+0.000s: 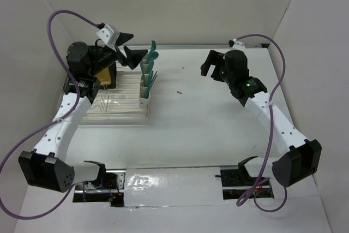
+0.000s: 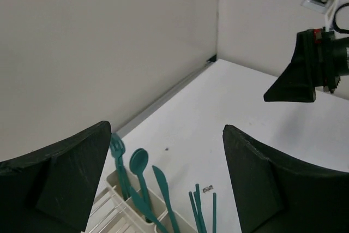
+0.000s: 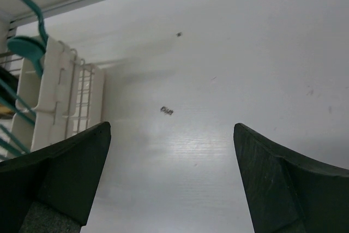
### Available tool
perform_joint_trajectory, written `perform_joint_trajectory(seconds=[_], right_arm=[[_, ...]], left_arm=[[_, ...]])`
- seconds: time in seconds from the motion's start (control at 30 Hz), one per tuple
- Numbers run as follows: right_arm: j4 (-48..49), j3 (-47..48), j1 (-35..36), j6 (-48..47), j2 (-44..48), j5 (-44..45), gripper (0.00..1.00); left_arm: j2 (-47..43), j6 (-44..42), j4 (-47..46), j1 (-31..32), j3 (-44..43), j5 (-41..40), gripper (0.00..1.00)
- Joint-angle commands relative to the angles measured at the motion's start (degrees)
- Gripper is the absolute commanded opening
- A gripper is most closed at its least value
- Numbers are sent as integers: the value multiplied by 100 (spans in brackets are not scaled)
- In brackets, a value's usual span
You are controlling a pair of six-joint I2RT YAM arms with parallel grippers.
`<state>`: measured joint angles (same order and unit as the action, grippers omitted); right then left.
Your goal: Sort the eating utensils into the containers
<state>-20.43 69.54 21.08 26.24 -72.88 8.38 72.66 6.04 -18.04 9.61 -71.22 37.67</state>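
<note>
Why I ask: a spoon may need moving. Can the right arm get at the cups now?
Probably yes: no object stands between the open right gripper and the cups. The left gripper hangs well above them, though, so the arms could crowd.

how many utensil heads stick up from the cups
3: a fork, a spoon and a knife, side by side in the cream cups. Beside them, thin stems may be more.

I had open table (image 1: pixel 191 129) through the middle, 12 to 6 o'clock. Utensils (image 1: pixel 150 61) standing in the containers (image 1: pixel 144 88) blocked 10 o'clock; dish rack (image 1: pixel 117 106) filled 9 o'clock.
</note>
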Motion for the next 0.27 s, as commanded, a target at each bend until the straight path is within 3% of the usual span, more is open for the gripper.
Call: perform_joint_trajectory(seconds=[0.0, 0.13, 0.23], right_arm=[[311, 367, -95, -321, -7, 1022, 100], [311, 534, -130, -970, -7, 1245, 100], [443, 534, -192, -1156, 72, 754, 100]], left_arm=[[-419, -289, 1328, 15, -253, -1065, 96], [-902, 116, 1391, -55, 178, -2253, 100], [-886, 554, 1786, -125, 75, -2958, 100]])
